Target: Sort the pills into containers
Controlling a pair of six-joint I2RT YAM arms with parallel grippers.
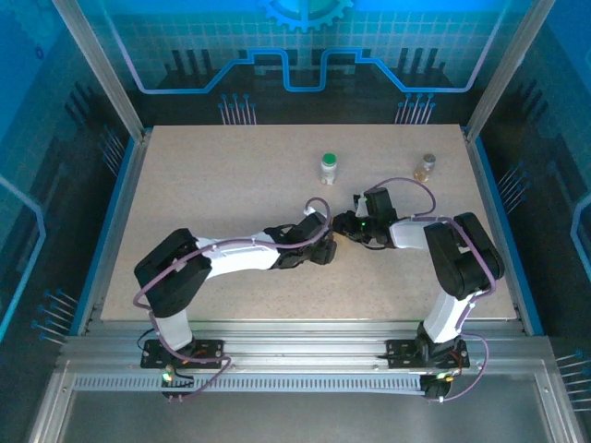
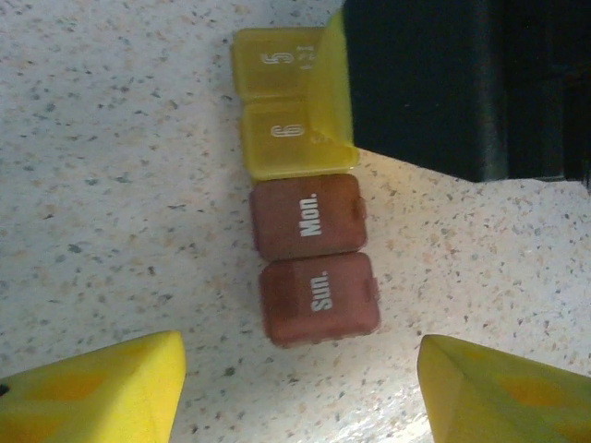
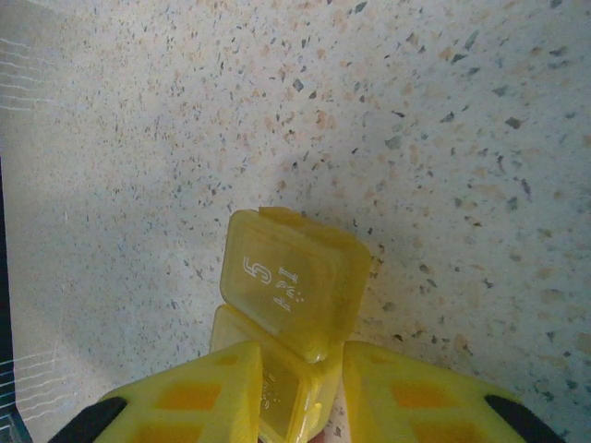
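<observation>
Pill-box strip (image 2: 309, 231): likely light, stiff, slick; pinch across long sides. Left hand (image 2: 300, 369) spread off its red end; right hand (image 3: 300, 378) grip unclear.

free: table (image 1: 203, 185) left half | blocked: centre, left gripper (image 1: 328, 245) facing right gripper (image 1: 348, 227) | obstacles: white bottle (image 1: 329, 166), amber vial (image 1: 426, 166), upper centre-right

The top camera looks down from behind the arms at the whole table (image 1: 212, 194). Both wrist cameras look down very near the surface, and both see the yellow piece (image 2: 277, 134).
</observation>
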